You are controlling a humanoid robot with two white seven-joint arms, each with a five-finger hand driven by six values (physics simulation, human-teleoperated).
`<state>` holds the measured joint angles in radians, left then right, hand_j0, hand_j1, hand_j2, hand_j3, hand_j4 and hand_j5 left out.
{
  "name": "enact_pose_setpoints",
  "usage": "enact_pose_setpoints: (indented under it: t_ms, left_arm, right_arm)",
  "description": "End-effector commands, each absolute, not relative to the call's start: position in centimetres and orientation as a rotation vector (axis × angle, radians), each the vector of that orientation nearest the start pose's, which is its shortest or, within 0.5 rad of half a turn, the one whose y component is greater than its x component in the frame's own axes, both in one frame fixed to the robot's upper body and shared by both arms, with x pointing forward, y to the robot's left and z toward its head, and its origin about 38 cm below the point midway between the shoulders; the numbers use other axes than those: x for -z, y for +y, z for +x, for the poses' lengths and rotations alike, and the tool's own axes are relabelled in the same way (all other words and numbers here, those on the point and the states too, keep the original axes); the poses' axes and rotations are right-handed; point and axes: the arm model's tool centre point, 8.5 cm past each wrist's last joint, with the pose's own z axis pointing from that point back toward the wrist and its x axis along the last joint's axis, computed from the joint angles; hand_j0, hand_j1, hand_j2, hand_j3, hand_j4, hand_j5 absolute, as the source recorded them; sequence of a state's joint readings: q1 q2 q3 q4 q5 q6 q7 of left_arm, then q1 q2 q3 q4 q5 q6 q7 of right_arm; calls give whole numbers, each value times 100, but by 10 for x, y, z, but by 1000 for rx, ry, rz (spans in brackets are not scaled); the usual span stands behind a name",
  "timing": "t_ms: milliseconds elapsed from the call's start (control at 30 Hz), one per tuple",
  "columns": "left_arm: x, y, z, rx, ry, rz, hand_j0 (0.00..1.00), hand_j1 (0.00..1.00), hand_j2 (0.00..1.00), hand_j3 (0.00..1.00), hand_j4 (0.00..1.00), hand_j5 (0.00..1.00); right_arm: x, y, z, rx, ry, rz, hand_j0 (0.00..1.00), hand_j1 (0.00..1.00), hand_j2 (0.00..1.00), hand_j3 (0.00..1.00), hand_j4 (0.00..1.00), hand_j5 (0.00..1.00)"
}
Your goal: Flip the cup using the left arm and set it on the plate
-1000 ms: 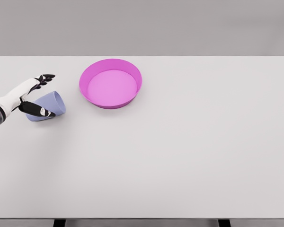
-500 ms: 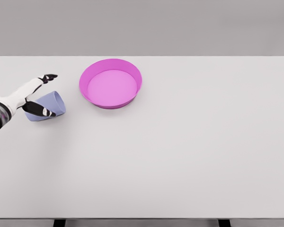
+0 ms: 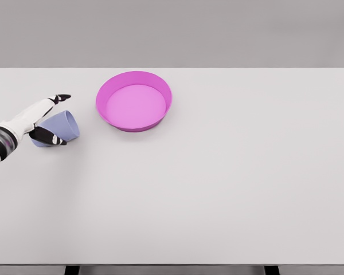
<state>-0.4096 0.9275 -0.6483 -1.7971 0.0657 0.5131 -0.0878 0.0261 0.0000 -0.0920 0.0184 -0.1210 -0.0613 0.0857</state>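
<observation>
A pale blue cup (image 3: 62, 126) lies on its side on the white table, left of the plate, with its mouth facing right toward the plate. The pink round plate (image 3: 134, 101) with a raised rim sits at the back, left of centre. My left hand (image 3: 63, 119) comes in from the left edge and straddles the cup. Its fingers (image 3: 59, 98) stretch straight along the cup's far side. The thumb (image 3: 50, 138) lies against the near side. The hand is open, not closed around the cup. The right arm is out of view.
The white table (image 3: 218, 183) stretches wide to the right and front. Its left edge runs close behind my left forearm (image 3: 3, 140).
My left hand has lowered slightly around the cup, and the thumb has drawn in closer to its near side. The cup and plate have not moved.
</observation>
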Motion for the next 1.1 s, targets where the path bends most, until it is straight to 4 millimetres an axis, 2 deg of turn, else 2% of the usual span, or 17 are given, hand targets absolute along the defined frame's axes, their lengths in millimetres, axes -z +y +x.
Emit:
enact_pose_setpoints:
  t_ms: [0, 400, 800, 867, 1067]
  left_arm:
    - [-174, 332, 401, 1066, -1109, 537, 100, 100, 100, 100, 100, 100]
    - [-162, 334, 404, 1048, -1060, 539, 100, 100, 100, 100, 100, 100]
    - [-158, 342, 412, 1044, -1033, 564, 100, 100, 100, 100, 100, 100]
    - [-155, 334, 416, 1043, -1041, 549, 100, 100, 100, 100, 100, 100]
    - [-154, 334, 416, 1041, -1037, 548, 100, 100, 100, 100, 100, 100]
  right_arm:
    - [262, -265, -16, 211, -35, -11, 100, 100, 100, 100, 100, 100]
    - [262, -265, -16, 211, -35, -11, 100, 100, 100, 100, 100, 100]
    - [262, -265, -16, 211, -35, -11, 100, 100, 100, 100, 100, 100]
    - [262, -265, -16, 211, -35, -11, 100, 100, 100, 100, 100, 100]
    - [262, -265, -16, 211, -35, -11, 100, 100, 100, 100, 100, 100]
